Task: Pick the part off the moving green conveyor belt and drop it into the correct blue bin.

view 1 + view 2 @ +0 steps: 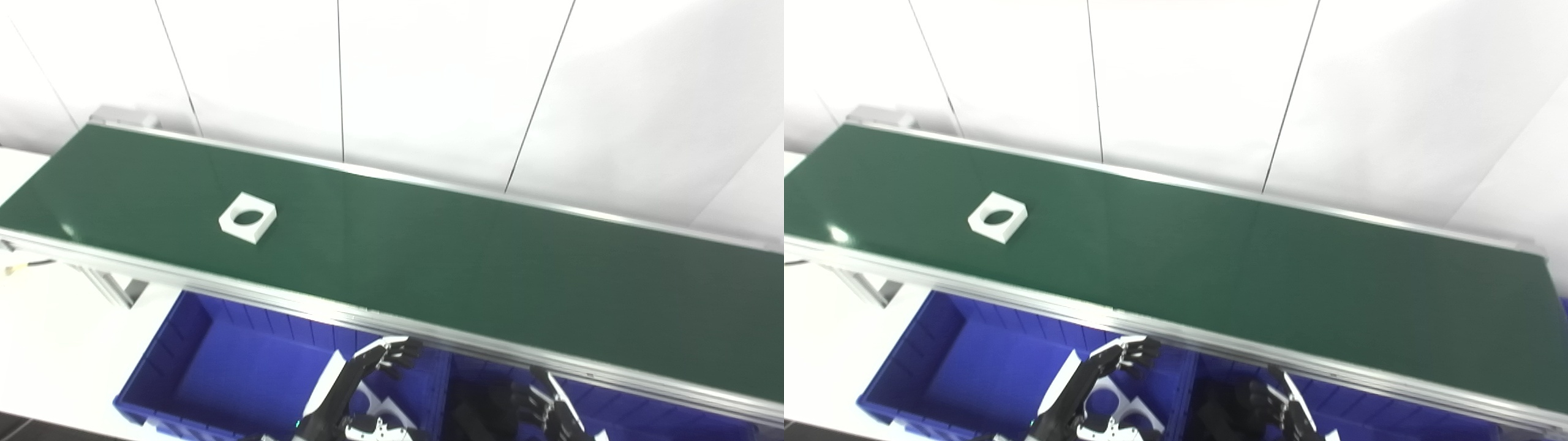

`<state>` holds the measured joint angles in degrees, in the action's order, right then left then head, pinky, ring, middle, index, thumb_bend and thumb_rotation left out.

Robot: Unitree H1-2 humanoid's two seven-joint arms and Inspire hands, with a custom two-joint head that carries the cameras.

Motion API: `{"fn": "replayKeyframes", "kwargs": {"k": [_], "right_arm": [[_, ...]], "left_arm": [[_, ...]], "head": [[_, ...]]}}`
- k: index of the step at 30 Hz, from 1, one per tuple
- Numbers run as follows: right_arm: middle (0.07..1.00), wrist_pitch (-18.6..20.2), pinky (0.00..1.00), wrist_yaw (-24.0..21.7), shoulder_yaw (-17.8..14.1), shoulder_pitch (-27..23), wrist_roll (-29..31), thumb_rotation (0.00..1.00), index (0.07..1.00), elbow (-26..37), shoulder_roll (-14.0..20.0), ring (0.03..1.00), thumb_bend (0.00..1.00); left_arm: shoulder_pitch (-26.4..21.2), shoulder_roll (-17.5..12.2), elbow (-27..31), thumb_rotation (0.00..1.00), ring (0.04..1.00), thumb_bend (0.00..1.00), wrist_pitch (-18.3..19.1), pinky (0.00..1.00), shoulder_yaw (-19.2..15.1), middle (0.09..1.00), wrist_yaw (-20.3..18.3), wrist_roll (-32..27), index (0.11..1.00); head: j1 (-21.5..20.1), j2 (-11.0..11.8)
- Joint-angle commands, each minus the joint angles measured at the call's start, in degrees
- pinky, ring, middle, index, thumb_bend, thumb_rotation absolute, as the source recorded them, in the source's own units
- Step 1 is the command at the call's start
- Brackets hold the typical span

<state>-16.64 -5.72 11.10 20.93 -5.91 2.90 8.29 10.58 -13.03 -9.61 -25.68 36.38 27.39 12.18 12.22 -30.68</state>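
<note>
A white square part with a round hole (247, 217) lies flat on the green conveyor belt (429, 257), left of the middle; it also shows in the right eye view (998, 217). My left hand (383, 361) hangs over the left blue bin (202, 367), below the belt's near rail, fingers apart and holding nothing. My right hand (548, 407) is low over the right blue bin (643, 419), fingers spread and empty. Both hands are well short of the part.
White flat parts (1118, 407) lie in the left bin near my left hand. Dark parts (1222, 413) lie in the right bin. The belt's aluminium near rail (367, 318) runs between the bins and the belt. A white panelled wall stands behind.
</note>
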Motion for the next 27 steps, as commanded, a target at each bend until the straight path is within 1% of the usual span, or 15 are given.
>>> {"fn": "replayKeyframes", "kwargs": {"k": [1,2,6,8,10,14,16,17,19,20,21,24,27], "right_arm": [[0.806,-3.58,0.72,0.04,-0.28,-0.83,0.01,0.2,0.925,0.36,-0.13,0.771,0.83],[0.806,-3.72,0.71,-0.02,-0.26,-0.98,0.05,0.2,0.925,0.01,-0.12,0.771,0.83],[0.808,-3.74,0.71,-0.37,-0.18,-1.46,0.72,0.18,0.928,-0.9,-0.22,0.776,0.83],[0.808,-3.69,0.71,-0.3,-0.19,-1.69,0.71,0.17,0.927,-1.29,-0.42,0.778,0.83],[0.807,-4.14,0.71,-0.19,-0.15,-2.02,0.46,0.17,0.926,-1.87,-0.54,0.777,0.84],[0.802,-4.77,0.71,0.15,-0.13,-2.53,0.04,0.17,0.921,-2.8,-0.93,0.775,0.84],[0.8,-4.78,0.72,0.21,-0.07,-2.68,-0.07,0.18,0.921,-2.96,-1.1,0.777,0.85],[0.799,-4.94,0.72,0.17,-0.02,-2.76,0.06,0.18,0.921,-3.16,-1.2,0.777,0.85],[0.799,-5.22,0.72,0.2,0.05,-2.91,0.01,0.18,0.92,-3.5,-1.38,0.78,0.85],[0.798,-5.38,0.73,0.24,0.08,-3.0,-0.12,0.18,0.919,-3.71,-1.49,0.781,0.85],[0.799,-5.48,0.73,0.27,0.1,-3.09,-0.26,0.18,0.919,-3.87,-1.6,0.784,0.85],[0.796,-5.89,0.74,0.23,0.17,-3.36,-0.45,0.17,0.917,-4.24,-1.93,0.788,0.85],[0.793,-6.01,0.74,0.42,0.1,-3.59,-1.06,0.18,0.914,-4.51,-2.02,0.785,0.86]], "left_arm": [[-1.17,-0.35,1.31,0.23,0.672,0.9,-1.25,0.56,0.68,0.728,1.37,-1.17,0.739],[-1.21,-0.56,1.94,0.23,0.672,0.9,-1.25,0.56,0.65,0.728,0.97,-1.87,0.739],[-1.17,-1.26,5.04,0.26,0.689,0.92,-1.25,0.57,-0.65,0.748,-1.75,-4.68,0.748],[-1.69,-2.33,7.56,0.28,0.698,0.92,-1.25,0.58,-1.85,0.754,-3.0,-4.77,0.764],[-2.08,-3.53,10.19,0.31,0.714,0.94,-1.24,0.6,-3.85,0.767,-5.48,-5.5,0.782],[-3.62,-5.98,14.67,0.31,0.751,0.94,-1.22,0.64,-8.99,0.798,-11.84,-7.7,0.81],[-4.78,-7.58,16.19,0.31,0.786,0.93,-1.23,0.67,-11.72,0.824,-15.42,-8.64,0.835],[-5.33,-8.55,16.71,0.31,0.788,0.93,-1.2,0.67,-13.23,0.826,-17.12,-8.85,0.837],[-6.2,-10.1,17.37,0.31,0.81,0.91,-0.89,0.7,-16.27,0.85,-19.82,-8.0,0.858],[-6.82,-11.18,17.61,0.34,0.818,0.9,-0.56,0.72,-17.85,0.864,-21.14,-7.5,0.873],[-7.16,-11.65,17.66,0.36,0.826,0.9,-0.39,0.73,-19.07,0.874,-22.27,-7.21,0.886],[-9.4,-14.15,17.35,0.37,0.843,0.89,0.34,0.77,-22.58,0.875,-26.29,-8.1,0.894],[-11.94,-16.33,17.21,0.37,0.856,0.87,2.38,0.79,-25.73,0.875,-29.99,-8.59,0.89]], "head": [[-0.02,-0.04],[0.22,0.69],[0.66,1.52],[0.65,1.71],[0.54,1.96],[0.05,2.04],[-0.24,2.19],[-0.33,2.36],[-0.43,2.52],[-0.42,2.59],[-0.44,2.63],[-0.94,2.59],[-1.4,2.59]]}}
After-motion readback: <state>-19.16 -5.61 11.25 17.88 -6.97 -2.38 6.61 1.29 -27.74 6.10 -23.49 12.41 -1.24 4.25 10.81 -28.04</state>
